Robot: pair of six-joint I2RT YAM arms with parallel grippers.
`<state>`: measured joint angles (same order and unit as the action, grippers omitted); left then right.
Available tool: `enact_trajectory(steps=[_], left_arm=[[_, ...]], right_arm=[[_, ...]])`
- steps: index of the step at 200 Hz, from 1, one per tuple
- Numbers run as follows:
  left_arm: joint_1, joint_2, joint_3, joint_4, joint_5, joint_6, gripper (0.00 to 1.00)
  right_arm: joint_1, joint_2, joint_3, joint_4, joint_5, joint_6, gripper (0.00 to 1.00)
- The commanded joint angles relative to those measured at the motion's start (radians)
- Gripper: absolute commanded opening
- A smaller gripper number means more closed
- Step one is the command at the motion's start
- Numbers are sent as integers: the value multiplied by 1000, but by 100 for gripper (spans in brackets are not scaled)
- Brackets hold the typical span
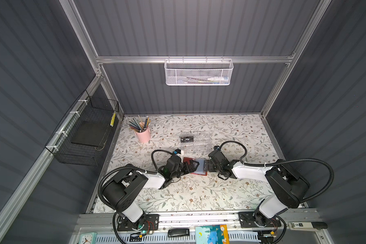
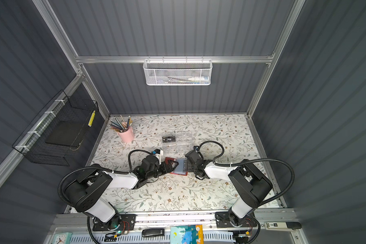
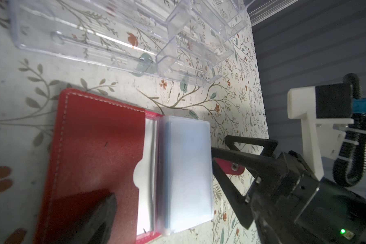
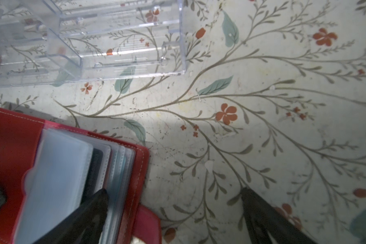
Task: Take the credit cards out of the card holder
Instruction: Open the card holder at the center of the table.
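The card holder [image 1: 201,168] lies open on the table at the middle of a top view, between the left gripper [image 1: 192,165] and the right gripper [image 1: 206,166], both with jaws spread wide and holding nothing. Its sleeve pages [image 3: 186,175] look limp and slick, and the credit cards [image 4: 96,164] inside look light, stiff and thin. It seems best to pin the red cover and pinch a card's exposed edge.

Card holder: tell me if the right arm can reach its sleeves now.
Probably yes: the card holder lies open, the right gripper stands open at the sleeves, one of its fingers over them; nothing blocks.
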<state>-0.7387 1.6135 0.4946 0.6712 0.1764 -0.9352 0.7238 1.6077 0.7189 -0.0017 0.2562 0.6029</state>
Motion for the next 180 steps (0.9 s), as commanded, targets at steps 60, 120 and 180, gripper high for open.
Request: enact_trajectory(steps=[60,120,180], left_arm=[[9,17,-53,0,-9,-25,100],[21,-59,-53,-70,-20,-6,100],[22,-131,-40,-156,-49,29,100]], right_arm=[[22,14,45,-65,-29,1,99],[22,-10,47,-72,-26,-5,99],[22,-65,51,-81,-45,-8,99]])
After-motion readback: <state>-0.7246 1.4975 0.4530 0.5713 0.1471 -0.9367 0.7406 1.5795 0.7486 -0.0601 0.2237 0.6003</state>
